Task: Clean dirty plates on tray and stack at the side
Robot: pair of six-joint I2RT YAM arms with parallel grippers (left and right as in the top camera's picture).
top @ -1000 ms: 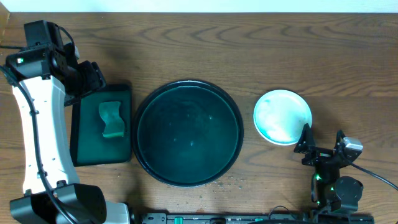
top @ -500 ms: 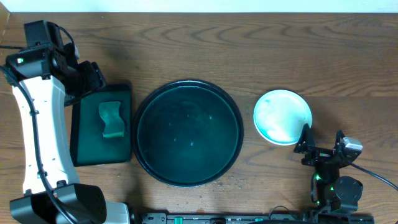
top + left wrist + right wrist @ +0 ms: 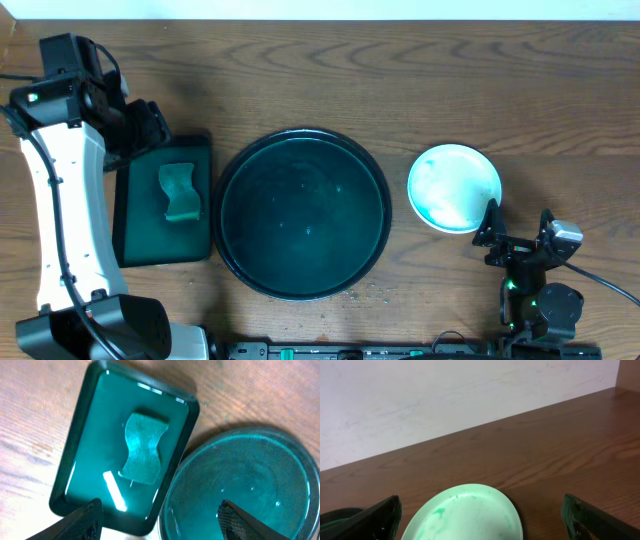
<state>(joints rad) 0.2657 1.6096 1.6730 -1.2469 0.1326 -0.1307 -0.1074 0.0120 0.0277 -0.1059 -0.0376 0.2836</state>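
The large round black-green tray [image 3: 303, 212] sits mid-table with nothing on it; it also shows in the left wrist view [image 3: 250, 485]. One white plate with a teal rim [image 3: 454, 187] lies on the bare wood to the tray's right; green smears show on it in the right wrist view [image 3: 465, 515]. I cannot tell whether other plates lie under it. My left gripper [image 3: 160, 515] is open and empty, hovering above the rectangular tray. My right gripper [image 3: 480, 520] is open and empty, just in front of the plate.
A smaller rectangular dark green tray [image 3: 140, 245] lies left of the round tray and holds a green sponge [image 3: 180, 190], also in the left wrist view [image 3: 142, 450]. A pale wall [image 3: 445, 395] runs along the table's far edge. Crumbs [image 3: 375, 292] lie near the round tray's front.
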